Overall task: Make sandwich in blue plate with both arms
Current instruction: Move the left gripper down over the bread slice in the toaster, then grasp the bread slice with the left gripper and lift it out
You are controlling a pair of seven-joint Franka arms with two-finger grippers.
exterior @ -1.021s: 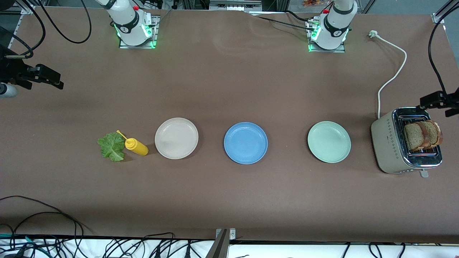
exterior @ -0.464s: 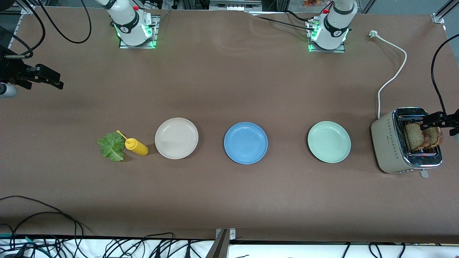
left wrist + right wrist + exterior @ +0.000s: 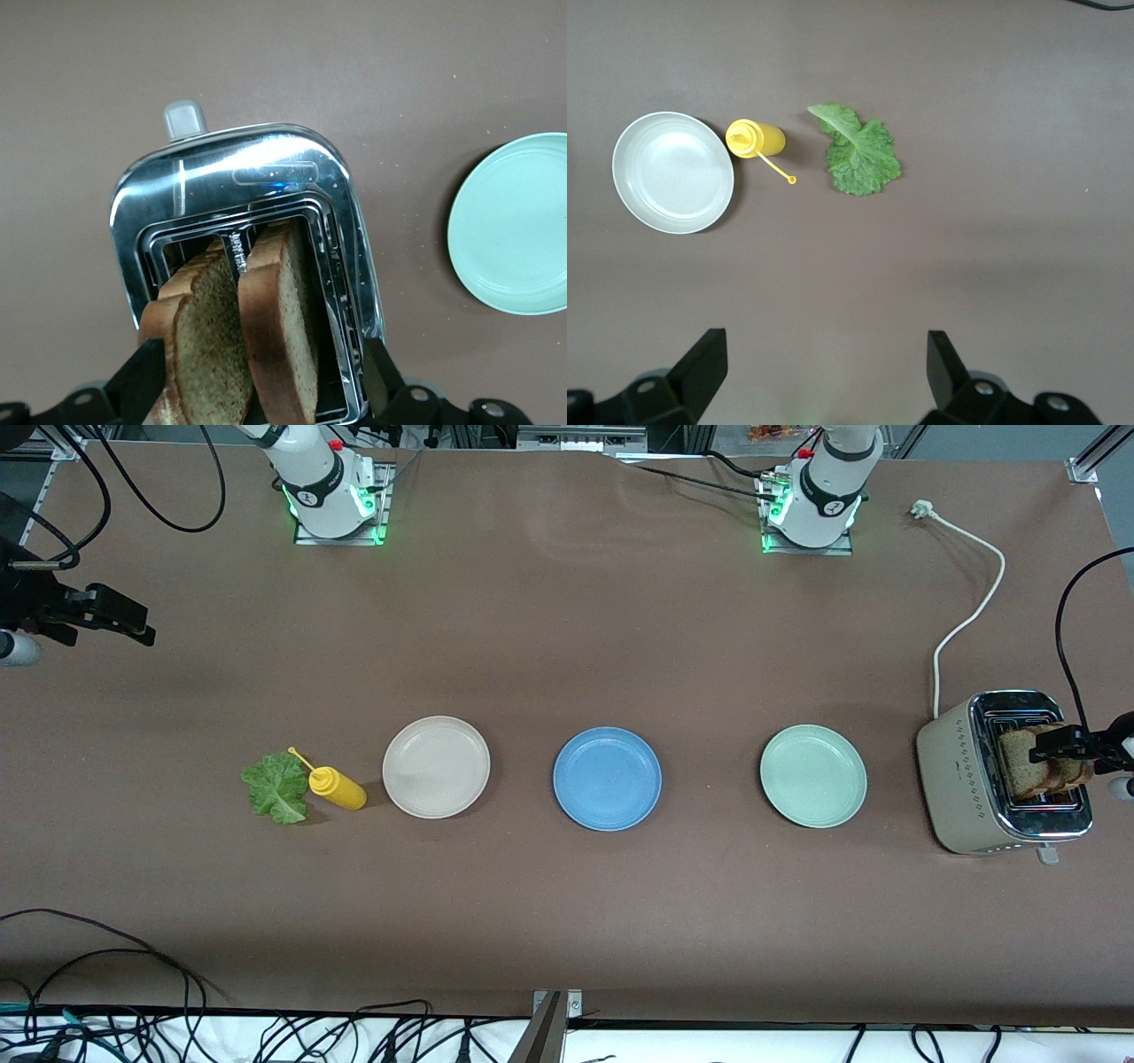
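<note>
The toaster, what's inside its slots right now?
Two brown wholegrain bread slices stand upright in the beige, chrome-topped toaster, their upper parts sticking out; their lower edges are hidden inside the slots.

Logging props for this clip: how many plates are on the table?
3, in a row: the beige-white plate toward the right arm's end, the blue plate in the middle, the mint-green plate beside the toaster. None appears hidden.
</note>
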